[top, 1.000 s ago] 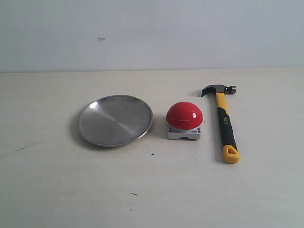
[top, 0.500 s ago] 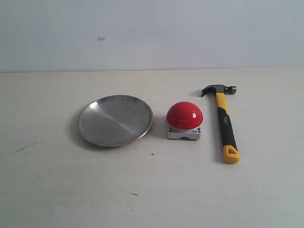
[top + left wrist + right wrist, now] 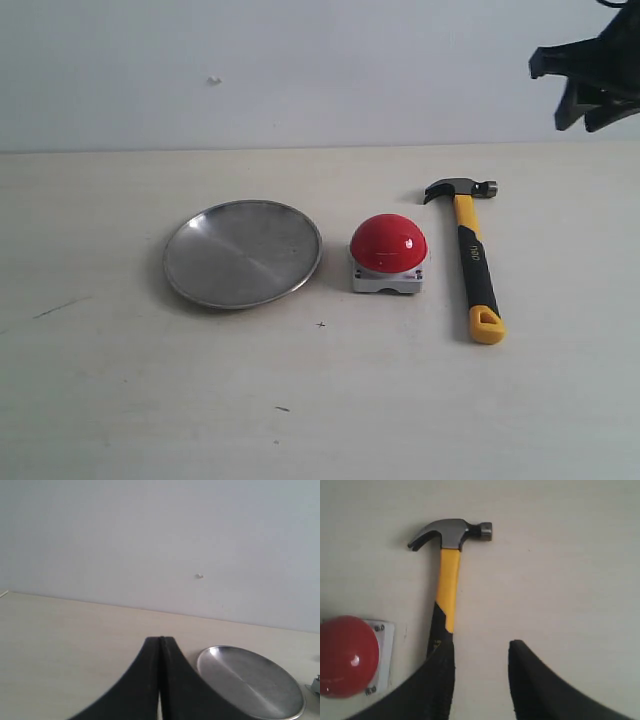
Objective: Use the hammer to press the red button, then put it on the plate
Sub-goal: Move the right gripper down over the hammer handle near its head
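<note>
High at the far right, where nothing was seen a moment earlier, the right end effector (image 3: pixel 480 647) has been brought in, parted and empty, so a grasp is judged imminent on the hammer (image 3: pixel 472 262), left untouched on the worktop (image 3: pixel 320 400) right of the button (image 3: pixel 388 243)

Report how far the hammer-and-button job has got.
Nothing is done: the hammer lies untouched on the table beside the red button, away from the plate. In hand: the right pincer, open, hangs high over the hammer; the left pincer is shut, empty. Left: grasp, press the button, set the hammer on the plate.
</note>
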`<action>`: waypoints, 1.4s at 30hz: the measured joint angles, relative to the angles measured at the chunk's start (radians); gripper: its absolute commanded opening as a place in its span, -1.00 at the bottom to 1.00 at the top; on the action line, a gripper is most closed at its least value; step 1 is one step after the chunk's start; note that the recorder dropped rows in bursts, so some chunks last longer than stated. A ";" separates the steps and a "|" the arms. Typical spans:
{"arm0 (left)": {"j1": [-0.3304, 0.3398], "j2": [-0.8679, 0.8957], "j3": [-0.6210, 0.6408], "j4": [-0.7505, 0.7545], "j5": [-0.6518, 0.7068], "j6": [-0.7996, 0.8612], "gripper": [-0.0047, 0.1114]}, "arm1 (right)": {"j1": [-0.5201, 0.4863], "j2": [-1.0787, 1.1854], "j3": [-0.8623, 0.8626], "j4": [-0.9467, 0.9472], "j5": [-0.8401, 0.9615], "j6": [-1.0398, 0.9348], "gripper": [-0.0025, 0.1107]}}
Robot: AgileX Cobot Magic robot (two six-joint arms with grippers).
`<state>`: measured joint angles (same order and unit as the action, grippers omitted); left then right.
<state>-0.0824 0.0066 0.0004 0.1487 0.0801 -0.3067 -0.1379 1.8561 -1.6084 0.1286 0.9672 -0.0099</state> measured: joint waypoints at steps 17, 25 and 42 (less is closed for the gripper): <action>0.000 0.000 0.000 0.000 0.000 0.000 -0.92 | 0.079 0.451 -0.348 0.088 0.125 0.036 0.03; 0.000 0.000 0.000 0.000 0.000 0.000 -0.92 | 0.150 0.621 -0.660 -0.109 0.242 0.137 0.03; 0.000 0.000 0.000 0.000 0.000 0.000 -0.92 | 0.159 0.754 -0.744 -0.129 0.256 0.169 0.03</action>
<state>-0.0824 0.0066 0.0004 0.1487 0.0801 -0.3067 0.0214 2.6098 -2.3527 0.0000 1.2230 0.1594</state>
